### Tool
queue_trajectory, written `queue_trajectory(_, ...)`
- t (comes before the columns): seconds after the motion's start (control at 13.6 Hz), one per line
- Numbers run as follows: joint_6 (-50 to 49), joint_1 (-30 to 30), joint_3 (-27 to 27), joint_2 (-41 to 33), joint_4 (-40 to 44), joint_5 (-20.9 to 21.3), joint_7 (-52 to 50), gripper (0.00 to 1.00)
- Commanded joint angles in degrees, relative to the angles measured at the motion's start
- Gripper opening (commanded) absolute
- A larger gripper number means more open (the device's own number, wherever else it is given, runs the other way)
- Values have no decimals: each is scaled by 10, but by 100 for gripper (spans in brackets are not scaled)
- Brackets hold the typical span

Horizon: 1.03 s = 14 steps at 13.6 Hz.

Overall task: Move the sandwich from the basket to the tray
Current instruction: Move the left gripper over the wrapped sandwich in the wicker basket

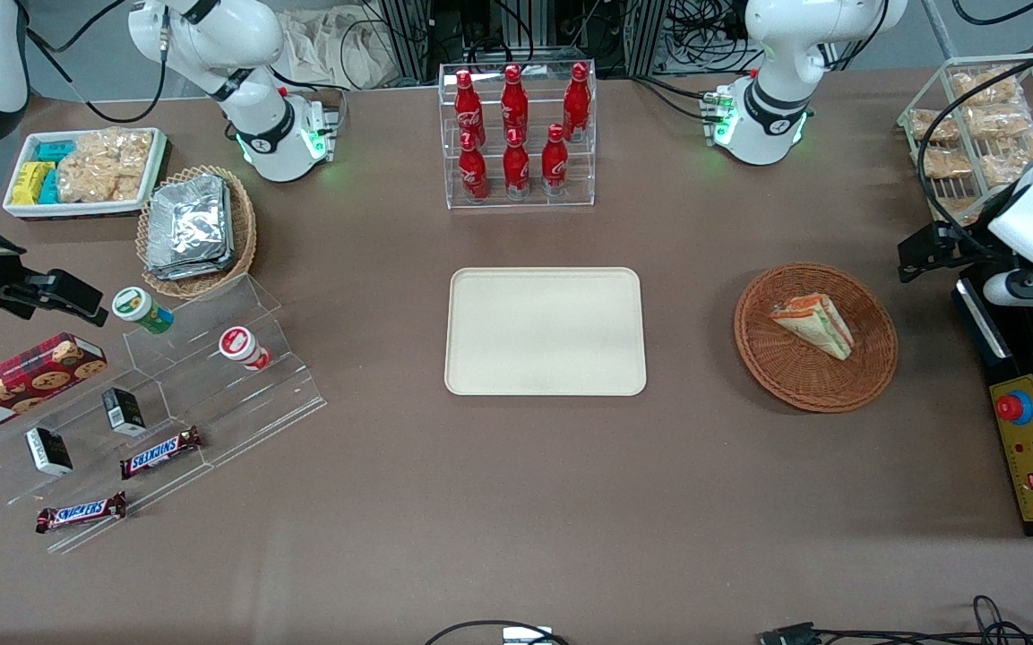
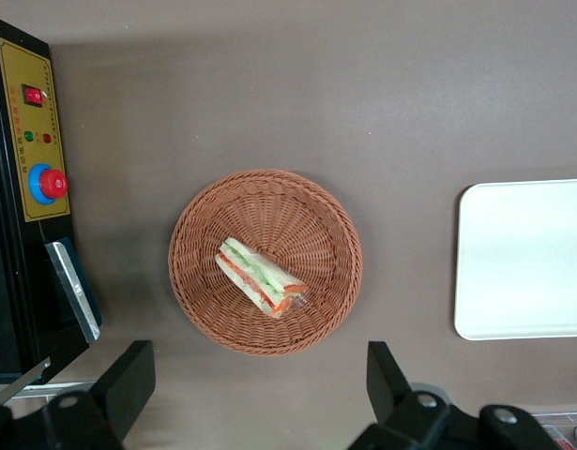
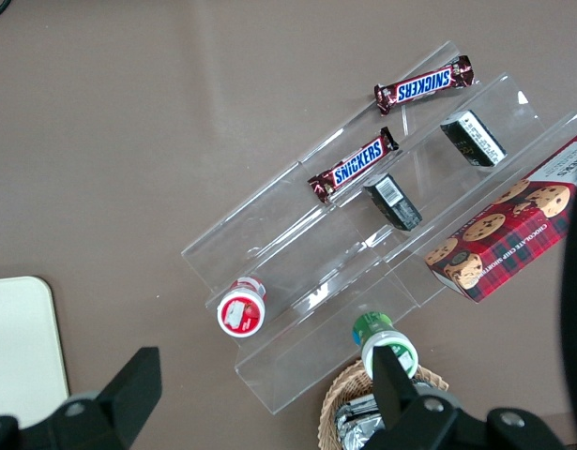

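Nearest the front camera, two Snickers bars (image 1: 160, 451) on the clear steps, with a Walkers cookie box (image 1: 14, 383) beside them. Mid-table, the tray (image 1: 545, 331) sits bare. At its 3 o'clock, the sandwich (image 1: 813, 325) lies in the basket (image 1: 815, 336), filling edge up. The gripper (image 2: 260, 389) hovers high above the table beside the basket, fingers (image 2: 129, 380) spread wide, arm mostly cut off. Farthest, Coca-Cola bottles (image 1: 516, 130).

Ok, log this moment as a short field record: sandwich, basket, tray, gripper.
sandwich: lying in the basket, wrapped, filling edge visible from the wrist camera
basket: on the table toward the working arm's end, beside the tray
tray: mid-table, nothing on it
gripper: open, above the table beside the basket, not touching the sandwich
task state: pick not yet begun
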Motion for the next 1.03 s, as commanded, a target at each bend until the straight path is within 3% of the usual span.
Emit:
queue_trajectory(0.0,-10,0,-3,6,13,8,-5,100)
queue_trajectory(0.37,-9,7,-1,20,-1,9,-33,100)
queue_trajectory(0.96,151,8,2,-58,-234,8,-152,100)
